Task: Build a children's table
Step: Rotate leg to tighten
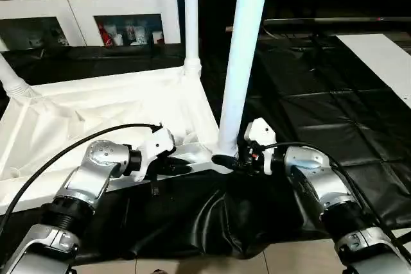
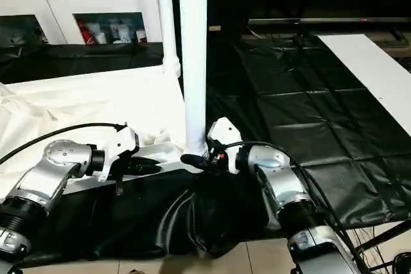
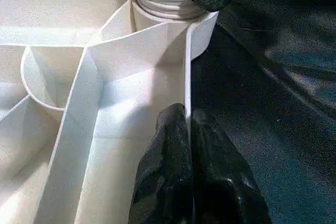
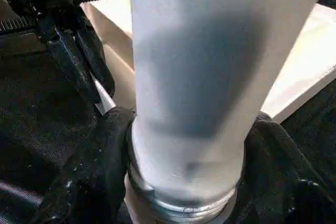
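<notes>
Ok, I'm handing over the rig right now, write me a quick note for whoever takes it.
Left gripper: fingers shut on the tabletop's rim, steadying it.
Right gripper: fingers on either side of the near leg, just above its ribbed end.
Tabletop lies upside down on the black-sheeted table.
Done: the near leg stands in the near corner socket; two more legs, the far leg and the left leg, stand in other corners.
Left: check the near leg is fully seated, fit any remaining leg, flip the table upright.
</notes>
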Motion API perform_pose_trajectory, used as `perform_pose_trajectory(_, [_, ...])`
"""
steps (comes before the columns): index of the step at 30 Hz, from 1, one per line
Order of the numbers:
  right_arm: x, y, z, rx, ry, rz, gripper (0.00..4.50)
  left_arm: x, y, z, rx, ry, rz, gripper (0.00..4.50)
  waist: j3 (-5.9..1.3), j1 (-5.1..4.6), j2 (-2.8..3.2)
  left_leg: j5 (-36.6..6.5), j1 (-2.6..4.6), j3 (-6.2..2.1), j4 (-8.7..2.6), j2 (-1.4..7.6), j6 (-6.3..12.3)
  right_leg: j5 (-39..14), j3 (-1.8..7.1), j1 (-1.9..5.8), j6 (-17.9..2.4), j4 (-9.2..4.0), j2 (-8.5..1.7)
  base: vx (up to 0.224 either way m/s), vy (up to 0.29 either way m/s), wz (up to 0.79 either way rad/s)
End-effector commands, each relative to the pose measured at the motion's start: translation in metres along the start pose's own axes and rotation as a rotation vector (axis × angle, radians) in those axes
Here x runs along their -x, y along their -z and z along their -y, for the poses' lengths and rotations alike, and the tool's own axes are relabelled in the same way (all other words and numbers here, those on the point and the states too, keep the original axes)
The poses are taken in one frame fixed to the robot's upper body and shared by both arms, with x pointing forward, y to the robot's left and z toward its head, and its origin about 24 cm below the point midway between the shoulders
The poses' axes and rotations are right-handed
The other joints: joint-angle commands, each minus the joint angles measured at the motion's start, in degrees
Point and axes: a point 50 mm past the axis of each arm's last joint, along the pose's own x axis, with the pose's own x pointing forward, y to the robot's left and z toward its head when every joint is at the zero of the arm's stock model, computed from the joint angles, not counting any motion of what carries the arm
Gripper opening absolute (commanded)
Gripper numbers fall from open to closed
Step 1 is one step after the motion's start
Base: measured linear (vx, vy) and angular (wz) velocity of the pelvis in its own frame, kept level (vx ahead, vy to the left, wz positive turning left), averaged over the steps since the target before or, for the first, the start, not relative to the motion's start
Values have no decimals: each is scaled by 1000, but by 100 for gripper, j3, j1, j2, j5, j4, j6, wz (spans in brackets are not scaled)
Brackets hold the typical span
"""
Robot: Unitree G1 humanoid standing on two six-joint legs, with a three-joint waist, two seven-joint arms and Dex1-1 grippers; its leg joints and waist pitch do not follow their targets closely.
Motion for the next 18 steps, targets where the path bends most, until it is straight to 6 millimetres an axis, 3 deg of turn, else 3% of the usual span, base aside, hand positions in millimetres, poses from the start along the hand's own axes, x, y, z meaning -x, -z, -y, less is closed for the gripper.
perform_pose_trajectory(1, [-4, 7, -1, -18, 36, -34, 265, -5, -3, 0, -23, 0, 10, 0, -337, 4, -31, -1236, 83, -141, -373, 320, 286, -1192, 278, 265, -1350, -391, -414, 0, 0, 0])
perform_pose_trajectory(3, [-7, 11, 1, -37, 105, -41, 265, -7, -3, -3, -24, -37, -3, 0, -315, -18, -29, -1442, 100, -151, -391, 315, 199, -1545, 282, 240, -1286, -431, -418, 0, 0, 0])
perform_pose_trajectory(4, [-11, 14, 3, -71, 169, -44, 265, -10, -1, -6, -10, -84, -22, 0, -307, -27, -66, -1569, 116, -151, -398, 311, 146, -1816, 284, 233, -1207, -460, -420, 0, 0, 0])
perform_pose_trajectory(6, [-15, 18, 4, -129, 262, -47, 265, -15, 0, -9, 16, -132, -34, 0, -274, -42, -42, -1723, 139, -157, -413, 304, 65, -2171, 293, 197, -1123, -497, -421, 0, 0, 0])
perform_pose_trajectory(7, [-22, 24, 5, -211, 373, -58, 265, -22, -1, -12, 46, -181, -40, 0, -268, -67, -46, -1943, 163, -199, -434, 307, -79, -2640, 279, 193, -975, -528, -438, 0, 0, 0])
perform_pose_trajectory(10, [-35, 29, 2, -309, 491, -97, 265, -36, -7, -16, 100, -247, -30, 0, -259, -123, -56, -2168, 179, -225, -441, 291, -184, -3007, 268, 157, -803, -578, -443, 0, 0, 0])
perform_pose_trajectory(13, [-48, 28, -2, -352, 547, -120, 264, -48, -12, -19, 144, -304, -25, 0, -249, -170, -48, -2408, 218, -245, -422, 266, -184, -3422, 244, 118, -646, -663, -458, 0, 0, 0])
perform_pose_trajectory(14, [-61, 25, -5, -405, 598, -126, 264, -58, -18, -22, 190, -364, -17, 0, -244, -183, -58, -2414, 211, -241, -423, 268, -167, -3444, 245, 110, -624, -673, -457, 0, 0, 0])
perform_pose_trajectory(16, [-71, 21, -7, -457, 652, -134, 264, -68, -23, -24, 225, -414, -17, 0, -230, -210, -40, -2661, 289, -256, -408, 242, -207, -3697, 196, 50, -538, -734, -433, -26, 10, 0])
perform_pose_trajectory(18, [-77, 18, -9, -473, 676, -139, 264, -74, -27, -25, 237, -444, -26, 0, -228, -210, -31, -2800, 306, -270, -415, 246, -198, -3701, 158, 62, -465, -784, -434, -26, 10, 0])
